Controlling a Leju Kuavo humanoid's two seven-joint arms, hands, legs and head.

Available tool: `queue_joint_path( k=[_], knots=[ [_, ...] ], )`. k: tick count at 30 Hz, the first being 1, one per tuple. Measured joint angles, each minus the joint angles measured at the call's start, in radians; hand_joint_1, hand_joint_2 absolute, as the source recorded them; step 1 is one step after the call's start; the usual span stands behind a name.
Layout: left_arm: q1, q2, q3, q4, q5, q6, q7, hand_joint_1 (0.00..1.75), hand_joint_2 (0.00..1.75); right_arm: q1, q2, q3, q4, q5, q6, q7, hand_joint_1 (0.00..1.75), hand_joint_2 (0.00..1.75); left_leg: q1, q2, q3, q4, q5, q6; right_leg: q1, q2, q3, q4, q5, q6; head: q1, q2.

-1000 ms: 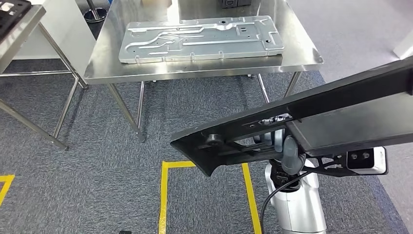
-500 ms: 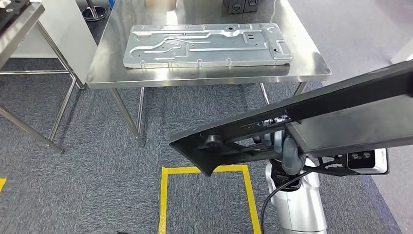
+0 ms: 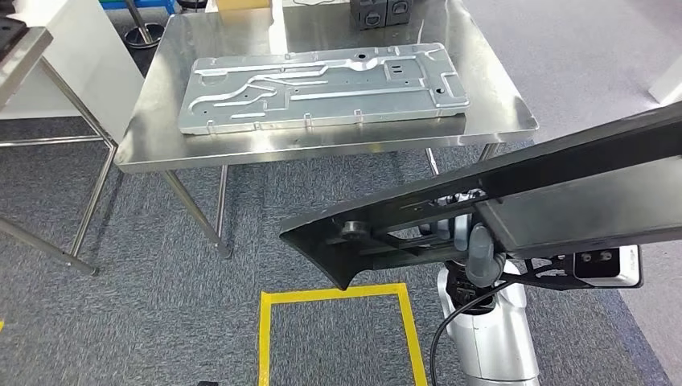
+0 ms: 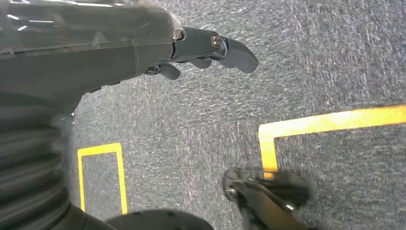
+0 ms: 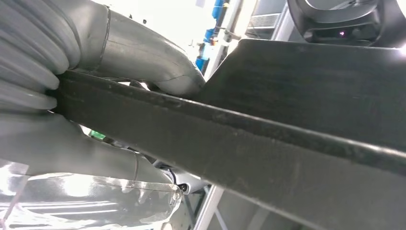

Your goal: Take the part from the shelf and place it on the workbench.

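Left of the workbench [image 3: 322, 141], a second steel table [image 3: 24, 48] cuts into the corner of the head view. On the workbench lies a flat stamped metal plate [image 3: 322, 84], lengthwise along the top, with dark boxes [image 3: 378, 11] behind it at the far edge. Nearer than the workbench, a yellow outline [image 3: 338, 296] is taped on the grey carpet. Right of that outline, and lower than the workbench, the part [image 3: 515, 209], a long black panel, slants across the view; it is off the workbench. The right hand [image 5: 86, 96] grips the part, thumb on one face and fingers on the other. The left hand [image 4: 201, 50] hangs over the carpet, holding nothing, fingers loosely extended.
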Motion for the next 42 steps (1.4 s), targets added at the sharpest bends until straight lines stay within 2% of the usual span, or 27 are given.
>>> queue_joint_path(
  k=[1, 4, 6, 8, 10, 12, 14, 15, 16, 17, 19, 20, 21, 24, 25, 26, 27, 29, 30, 31, 32, 34, 36, 38, 40, 41, 42],
  knots=[
    [0.001, 0.000, 0.000, 0.000, 0.000, 0.000, 0.000, 0.00, 1.75, 0.000, 0.000, 0.001, 0.000, 0.001, 0.000, -0.001, 1.75, 1.75, 0.000, 0.000, -0.007, -0.021, 0.021, 0.002, 0.001, 0.003, 0.012, 0.000, -0.009, 0.001, 0.000, 0.000],
    [0.005, 0.003, 0.000, 0.001, 0.001, 0.000, 0.001, 0.00, 1.75, 0.000, 0.000, 0.002, 0.000, 0.003, 0.000, -0.004, 1.75, 1.75, -0.003, 0.000, 0.026, -0.200, 0.172, 0.016, 0.002, 0.006, 0.047, 0.001, -0.038, 0.007, 0.001, 0.000],
    [0.003, 0.005, 0.000, 0.002, 0.001, 0.000, 0.001, 0.00, 1.75, 0.000, 0.000, 0.002, 0.000, 0.005, 0.000, -0.006, 1.75, 1.75, -0.011, 0.000, 0.032, -0.268, 0.221, 0.027, 0.002, 0.006, 0.048, 0.003, -0.047, 0.015, 0.001, 0.000],
    [0.002, 0.006, 0.000, 0.002, 0.001, 0.000, 0.001, 0.00, 1.75, 0.000, 0.000, 0.003, -0.001, 0.009, 0.000, -0.007, 1.75, 1.75, -0.015, -0.001, 0.035, -0.283, 0.219, 0.037, 0.002, 0.008, 0.047, 0.006, -0.047, 0.027, 0.000, 0.000],
    [0.003, 0.005, 0.000, 0.002, 0.001, 0.000, 0.001, 0.00, 1.75, -0.001, 0.000, 0.004, -0.002, 0.014, -0.001, -0.007, 1.75, 1.75, -0.011, -0.002, 0.055, -0.294, 0.217, 0.047, 0.001, 0.006, 0.040, 0.036, -0.052, 0.038, 0.000, 0.000],
    [0.001, 0.006, 0.000, 0.002, 0.001, 0.000, 0.001, 0.00, 1.75, -0.002, -0.001, 0.004, -0.003, 0.017, 0.000, -0.007, 1.75, 1.75, -0.007, -0.002, 0.073, -0.300, 0.209, 0.054, -0.004, 0.004, -0.016, 0.134, -0.081, 0.050, 0.002, 0.000],
    [-0.002, 0.007, 0.000, 0.002, 0.001, -0.001, 0.001, 0.00, 1.75, 0.000, -0.001, 0.004, -0.003, 0.017, 0.000, -0.007, 1.75, 1.75, -0.006, -0.004, 0.086, -0.300, 0.197, 0.056, -0.010, 0.002, -0.099, 0.247, -0.124, 0.061, 0.002, 0.000],
    [-0.001, 0.007, 0.000, 0.002, 0.001, -0.001, 0.001, 0.00, 1.75, 0.001, -0.001, 0.004, -0.003, 0.018, 0.000, -0.007, 1.75, 1.75, -0.006, -0.005, 0.094, -0.300, 0.189, 0.055, -0.013, 0.001, -0.128, 0.272, -0.130, 0.065, 0.002, 0.000],
    [0.000, 0.007, 0.000, 0.002, 0.001, -0.001, 0.001, 0.00, 1.75, 0.002, -0.002, 0.004, -0.003, 0.018, 0.000, -0.007, 1.75, 1.75, -0.005, -0.005, 0.105, -0.300, 0.181, 0.054, -0.015, 0.001, -0.139, 0.263, -0.115, 0.066, 0.002, 0.000],
    [0.000, 0.006, 0.000, 0.002, 0.001, -0.001, 0.001, 0.00, 1.75, 0.002, -0.002, 0.004, -0.003, 0.018, 0.000, -0.007, 1.75, 1.75, -0.004, -0.005, 0.116, -0.300, 0.173, 0.051, -0.016, 0.000, -0.133, 0.225, -0.081, 0.067, 0.002, 0.000],
    [0.000, 0.006, 0.000, 0.002, 0.001, -0.001, 0.001, 0.00, 1.75, 0.002, -0.002, 0.004, -0.003, 0.018, 0.000, -0.007, 1.75, 1.75, -0.002, -0.006, 0.141, -0.299, 0.154, 0.044, -0.016, -0.003, -0.091, 0.095, 0.010, 0.062, 0.002, 0.000],
    [-0.002, 0.006, 0.000, 0.002, 0.001, -0.001, 0.001, 0.00, 1.75, 0.001, -0.002, 0.004, -0.003, 0.018, 0.000, -0.007, 1.75, 1.75, -0.003, -0.006, 0.148, -0.299, 0.146, 0.038, -0.014, -0.004, -0.075, 0.047, 0.029, 0.057, 0.002, 0.000],
    [-0.003, 0.006, 0.000, 0.002, 0.001, -0.001, 0.002, 0.00, 1.75, 0.001, -0.002, 0.004, -0.003, 0.018, 0.000, -0.007, 1.75, 1.75, -0.003, -0.007, 0.152, -0.299, 0.139, 0.031, -0.012, -0.005, -0.064, 0.016, 0.042, 0.051, 0.002, 0.000],
    [-0.003, 0.006, 0.000, 0.002, 0.003, -0.001, 0.003, 0.00, 1.75, 0.001, -0.002, 0.004, -0.003, 0.019, 0.000, -0.008, 1.75, 1.75, -0.004, -0.007, 0.163, -0.290, 0.127, 0.012, -0.009, -0.003, -0.050, 0.005, 0.041, 0.028, 0.000, 0.000],
    [-0.004, 0.006, 0.000, 0.002, 0.003, -0.001, 0.003, 0.00, 1.75, 0.001, -0.001, 0.004, -0.004, 0.019, 0.000, -0.008, 1.75, 1.75, -0.002, -0.006, 0.159, -0.270, 0.122, 0.008, -0.010, -0.003, -0.041, 0.004, 0.039, 0.021, 0.000, 0.000],
    [-0.005, 0.006, 0.000, 0.002, 0.004, -0.001, 0.003, 0.00, 1.75, 0.000, -0.001, 0.005, -0.004, 0.019, 0.000, -0.008, 1.75, 1.75, -0.001, -0.006, 0.143, -0.235, 0.111, 0.005, -0.011, -0.003, -0.032, 0.002, 0.034, 0.014, -0.001, 0.000],
    [-0.006, 0.006, 0.000, 0.002, 0.004, -0.001, 0.003, 0.00, 1.75, 0.000, -0.001, 0.007, -0.005, 0.019, 0.000, -0.007, 1.75, 1.75, 0.001, -0.006, 0.111, -0.179, 0.094, 0.002, -0.010, -0.004, -0.024, 0.001, 0.029, 0.009, -0.002, 0.000],
    [-0.005, 0.006, 0.000, 0.002, 0.005, -0.001, 0.003, 0.00, 1.75, 0.002, 0.000, 0.010, -0.005, 0.019, 0.001, -0.007, 1.75, 1.75, 0.001, -0.006, 0.028, -0.051, 0.046, -0.002, -0.007, -0.004, -0.013, 0.001, 0.016, 0.002, -0.003, 0.000],
    [-0.004, 0.006, 0.000, 0.002, 0.005, -0.002, 0.003, 0.00, 1.75, 0.004, 0.000, 0.011, -0.005, 0.019, 0.001, -0.007, 1.75, 1.75, 0.001, -0.005, -0.004, -0.012, 0.031, -0.002, -0.004, -0.002, -0.006, 0.001, 0.009, 0.000, -0.003, 0.000],
    [-0.003, 0.006, 0.000, 0.002, 0.005, -0.002, 0.003, 0.00, 1.75, 0.005, 0.000, 0.012, -0.005, 0.019, 0.001, -0.007, 1.75, 1.75, 0.000, -0.005, -0.021, -0.006, 0.035, 0.000, -0.001, 0.000, 0.004, 0.002, 0.001, -0.001, -0.003, 0.000],
    [-0.001, 0.006, 0.000, 0.002, 0.006, -0.002, 0.003, 0.00, 1.75, 0.006, 0.000, 0.013, -0.005, 0.019, 0.001, -0.007, 1.75, 1.75, -0.001, -0.005, -0.020, -0.038, 0.062, 0.005, 0.001, 0.002, 0.015, 0.002, -0.007, -0.001, -0.003, 0.000],
    [0.002, 0.008, 0.000, 0.002, 0.006, -0.002, 0.003, 0.00, 1.75, 0.007, 0.000, 0.013, -0.006, 0.019, 0.001, -0.007, 1.75, 1.75, -0.006, -0.005, 0.014, -0.168, 0.155, 0.023, 0.006, 0.004, 0.039, 0.002, -0.024, 0.000, -0.002, 0.000],
    [0.002, 0.010, 0.000, 0.002, 0.007, -0.002, 0.003, 0.00, 1.75, 0.007, 0.000, 0.014, -0.006, 0.019, 0.001, -0.008, 1.75, 1.75, -0.014, -0.005, 0.041, -0.259, 0.198, 0.035, 0.009, 0.005, 0.051, 0.002, -0.039, 0.008, -0.001, 0.000],
    [0.002, 0.010, 0.000, 0.002, 0.007, -0.003, 0.003, 0.00, 1.75, 0.009, 0.000, 0.015, -0.007, 0.019, 0.001, -0.008, 1.75, 1.75, -0.018, -0.006, 0.051, -0.280, 0.194, 0.042, 0.009, 0.006, 0.057, 0.008, -0.043, 0.021, -0.001, 0.000],
    [0.002, 0.008, 0.000, 0.002, 0.007, -0.004, 0.003, 0.00, 1.75, 0.009, 0.000, 0.016, -0.009, 0.019, 0.001, -0.008, 1.75, 1.75, -0.013, -0.005, 0.072, -0.293, 0.201, 0.051, 0.008, 0.005, 0.060, 0.028, -0.048, 0.031, -0.001, 0.000],
    [0.001, 0.008, 0.000, 0.002, 0.007, -0.004, 0.003, 0.00, 1.75, 0.008, 0.000, 0.016, -0.010, 0.019, 0.001, -0.008, 1.75, 1.75, -0.011, -0.005, 0.084, -0.297, 0.200, 0.055, 0.007, 0.004, 0.049, 0.054, -0.058, 0.036, 0.000, 0.000],
    [-0.001, 0.007, 0.000, 0.002, 0.007, -0.004, 0.003, 0.00, 1.75, 0.008, 0.000, 0.016, -0.011, 0.019, 0.001, -0.008, 1.75, 1.75, -0.009, -0.005, 0.093, -0.300, 0.198, 0.058, 0.004, 0.004, 0.023, 0.100, -0.076, 0.042, 0.001, 0.000]
  ],
)
